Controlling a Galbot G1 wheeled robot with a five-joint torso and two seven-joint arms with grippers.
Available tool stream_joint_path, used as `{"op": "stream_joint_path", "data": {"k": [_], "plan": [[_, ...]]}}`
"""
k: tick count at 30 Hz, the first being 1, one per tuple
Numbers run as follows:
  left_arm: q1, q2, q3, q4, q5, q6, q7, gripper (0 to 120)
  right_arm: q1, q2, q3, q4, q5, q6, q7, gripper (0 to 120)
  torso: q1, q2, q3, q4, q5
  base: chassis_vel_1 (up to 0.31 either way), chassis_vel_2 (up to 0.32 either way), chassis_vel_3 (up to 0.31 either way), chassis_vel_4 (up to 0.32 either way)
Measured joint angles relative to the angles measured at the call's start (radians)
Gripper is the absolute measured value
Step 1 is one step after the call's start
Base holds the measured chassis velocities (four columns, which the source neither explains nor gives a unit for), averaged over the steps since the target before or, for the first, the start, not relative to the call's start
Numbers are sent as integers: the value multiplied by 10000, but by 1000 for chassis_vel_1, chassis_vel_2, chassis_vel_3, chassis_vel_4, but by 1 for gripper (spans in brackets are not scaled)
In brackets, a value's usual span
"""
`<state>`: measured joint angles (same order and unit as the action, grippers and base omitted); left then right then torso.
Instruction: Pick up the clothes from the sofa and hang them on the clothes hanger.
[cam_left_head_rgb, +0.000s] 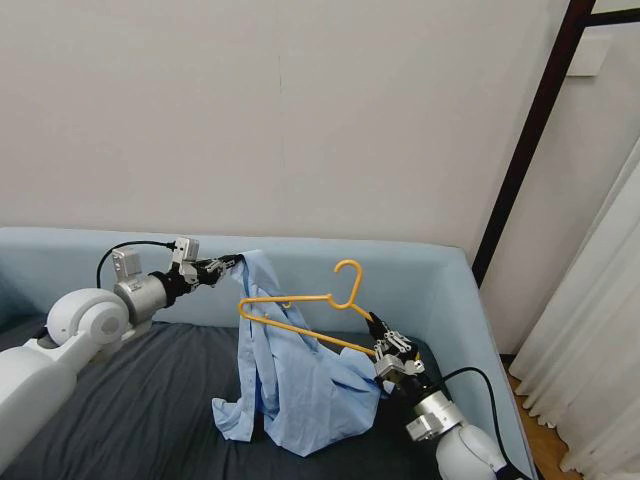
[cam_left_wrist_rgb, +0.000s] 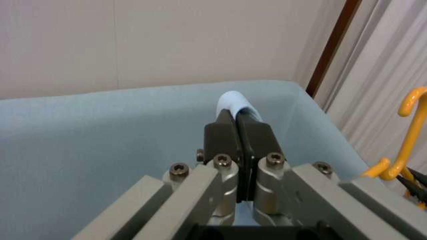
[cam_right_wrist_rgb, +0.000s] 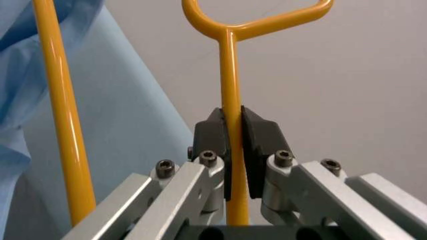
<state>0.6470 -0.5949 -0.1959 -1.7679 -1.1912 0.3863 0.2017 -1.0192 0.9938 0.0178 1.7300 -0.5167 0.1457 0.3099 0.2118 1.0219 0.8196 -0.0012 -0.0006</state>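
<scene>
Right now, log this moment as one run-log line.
left gripper: shut on shirt, holding it up | right gripper: shut on hanger | shirt: hanging behind hanger, lower end on sofa

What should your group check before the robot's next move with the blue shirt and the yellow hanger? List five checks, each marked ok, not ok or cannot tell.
1. Left gripper shut on the blue shirt: ok, fabric is pinched between its pads.
2. Right gripper shut on the yellow hanger: ok, the wire sits between its pads.
3. The hook clear of fabric: ok.
4. Shirt lifted off the sofa: not ok, its lower part lies on the seat.
5. Hanger's far end inside the shirt's neck opening: not ok, it is in front of the shirt.
</scene>
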Motion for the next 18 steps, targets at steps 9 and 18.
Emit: {"op": "stream_joint_path", "data": {"k": [9, 18], "plan": [[119, 59, -112, -66, 40, 0, 33, 0, 72, -147, -110, -74, 399, -498, 63, 5, 0, 0, 0, 1, 0, 0, 0, 0, 0], [250, -57, -151, -528, -112, -2, -90, 0, 214, 28, -500, 118, 794, -967, 47, 5, 0, 0, 0, 1, 0, 0, 0, 0, 0]]}}
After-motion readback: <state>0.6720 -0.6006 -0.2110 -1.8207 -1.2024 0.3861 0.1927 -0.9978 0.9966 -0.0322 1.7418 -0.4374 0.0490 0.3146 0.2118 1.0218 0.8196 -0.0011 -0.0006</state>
